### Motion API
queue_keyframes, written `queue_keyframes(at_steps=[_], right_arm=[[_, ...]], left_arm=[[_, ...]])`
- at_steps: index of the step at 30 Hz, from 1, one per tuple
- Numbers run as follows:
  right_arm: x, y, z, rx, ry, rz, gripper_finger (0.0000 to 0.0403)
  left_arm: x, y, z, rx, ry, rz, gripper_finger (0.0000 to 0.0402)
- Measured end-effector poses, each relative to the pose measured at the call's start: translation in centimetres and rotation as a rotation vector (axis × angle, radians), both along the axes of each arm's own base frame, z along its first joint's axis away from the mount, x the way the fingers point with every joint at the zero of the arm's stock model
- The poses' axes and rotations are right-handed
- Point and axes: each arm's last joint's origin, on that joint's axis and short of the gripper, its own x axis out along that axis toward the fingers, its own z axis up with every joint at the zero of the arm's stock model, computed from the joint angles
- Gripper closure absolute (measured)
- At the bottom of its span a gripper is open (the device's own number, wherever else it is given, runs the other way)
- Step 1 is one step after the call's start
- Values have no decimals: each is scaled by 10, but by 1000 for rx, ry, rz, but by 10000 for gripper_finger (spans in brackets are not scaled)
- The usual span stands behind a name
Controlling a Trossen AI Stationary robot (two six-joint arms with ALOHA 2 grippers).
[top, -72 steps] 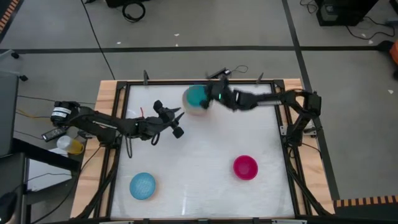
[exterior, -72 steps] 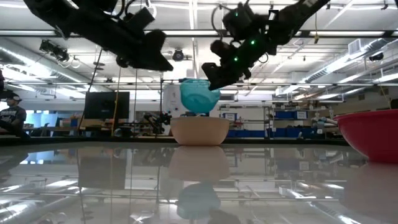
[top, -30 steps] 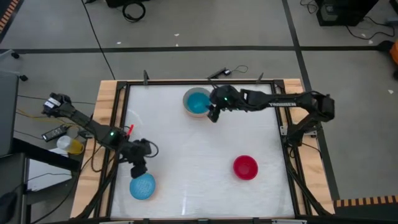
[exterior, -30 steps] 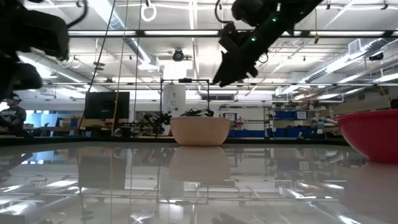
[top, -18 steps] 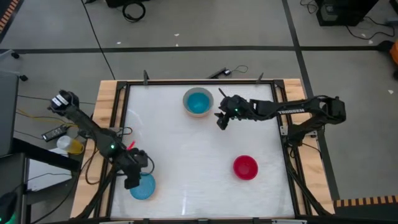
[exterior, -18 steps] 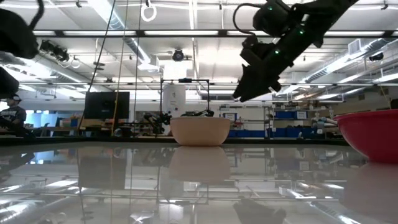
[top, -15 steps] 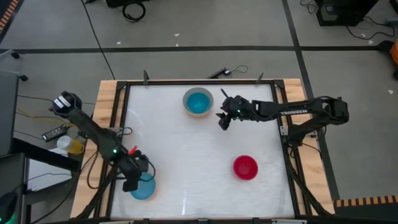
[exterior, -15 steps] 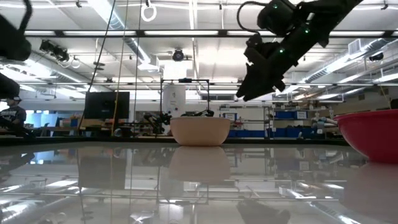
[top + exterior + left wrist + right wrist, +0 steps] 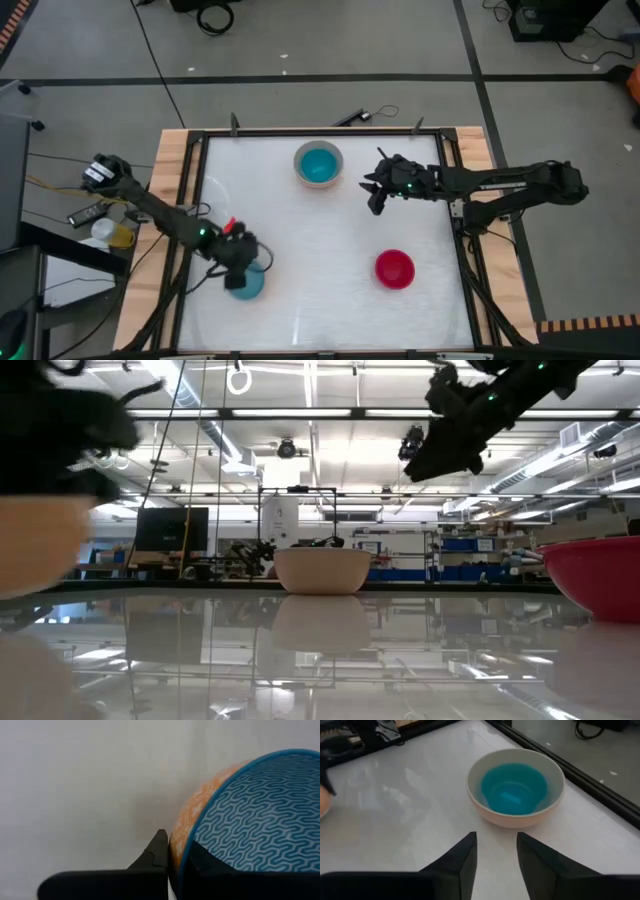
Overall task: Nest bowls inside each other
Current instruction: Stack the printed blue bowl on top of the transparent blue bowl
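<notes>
A light blue patterned bowl [image 9: 248, 284] with an orange speckled outside [image 9: 186, 827] sits at the table's near left, and my left gripper [image 9: 240, 268] is shut on it. A teal bowl [image 9: 319, 164] sits nested inside a beige bowl [image 9: 520, 817] at the far middle. On its base at the near right rests a red bowl [image 9: 394, 268]. My right gripper [image 9: 374, 204] hangs open above the table, to the right of the nested pair, with nothing between its fingers [image 9: 465, 855]. My left gripper holds the blue bowl by its rim [image 9: 193, 831] on the bowl's far-left side. One finger [image 9: 158, 854] is outside the wall and the other is inside. The fingers slant steeply down from the table's left. In the low view the bowl [image 9: 40, 545] looks raised a little off the table.
A black frame [image 9: 300, 131] rims the white table. The wide middle of the table between the bowls is bare. Cables and small items [image 9: 105, 228] lie beyond the left edge.
My left gripper has come down onto the blue bowl at the near left, taken hold of its rim, and moved it a little toward the right and far side. My right gripper has drawn back from the nested bowls toward the table's right edge.
</notes>
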Motion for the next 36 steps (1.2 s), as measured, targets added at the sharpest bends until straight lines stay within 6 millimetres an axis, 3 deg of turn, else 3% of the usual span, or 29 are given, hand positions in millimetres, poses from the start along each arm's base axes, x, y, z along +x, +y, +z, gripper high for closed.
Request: queue_keyframes(at_steps=[4, 8, 10, 14, 18, 22, 29, 36], right_arm=[[-14, 7, 4, -12, 43, -41, 276], [-21, 12, -3, 35, 127, -64, 284], [-21, 16, -8, 57, 155, -66, 286], [-19, 29, -19, 89, 193, -45, 286], [-23, 42, -34, 106, 204, -41, 286], [-30, 47, -46, 123, 213, -70, 286], [-36, 48, -58, 162, 231, -106, 286], [-36, 51, -58, 165, 232, -91, 286]], left_arm=[[28, 27, 36, 242, -183, 35, 388], [58, 71, 77, 501, -302, 152, 388], [74, 98, 101, 527, -398, 205, 389], [87, 157, 132, 490, -528, 289, 389], [94, 213, 131, 448, -558, 370, 389], [113, 248, 105, 370, -524, 394, 389], [153, 275, 72, 348, -410, 357, 390], [174, 296, 56, 320, -256, 349, 385]])
